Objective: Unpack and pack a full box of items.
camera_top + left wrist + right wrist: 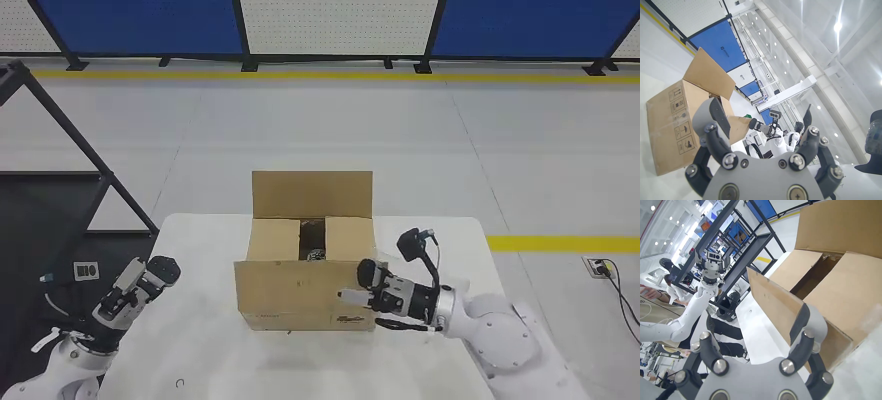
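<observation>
1. Well to the left of the box [305, 290] [668, 132] [838, 285], the left gripper [163, 268] [762, 107] hangs over the left edge of the table [200, 330] [757, 328]. Its fingers are spread wide with nothing between them, and it faces the box.
2. A black rack [60, 150] stands farther left of the box, beyond the table's edge.
3. Between the left gripper and the box lies a broad bare stretch of white table. A narrower strip runs along the box's near side.
4. The box stands about mid-table.
   - Its rear flap is upright.
   - Its two side flaps are folded inward over the opening, with a dark gap between them.
   - Something small [315, 252] shows in that gap, too small to identify.
   - Its front flap is lifted off the opening.
5. At the box's front right corner, the right gripper [352, 296] [756, 317] is opened wide.
   - Both its fingers are on the outer side of the front flap.
   - One pad [800, 319] touches the flap's corner, while the other finger stays apart from the cardboard.
6. Right of the box, the table carries on for a shorter stretch to its right edge, where the right arm lies.
</observation>
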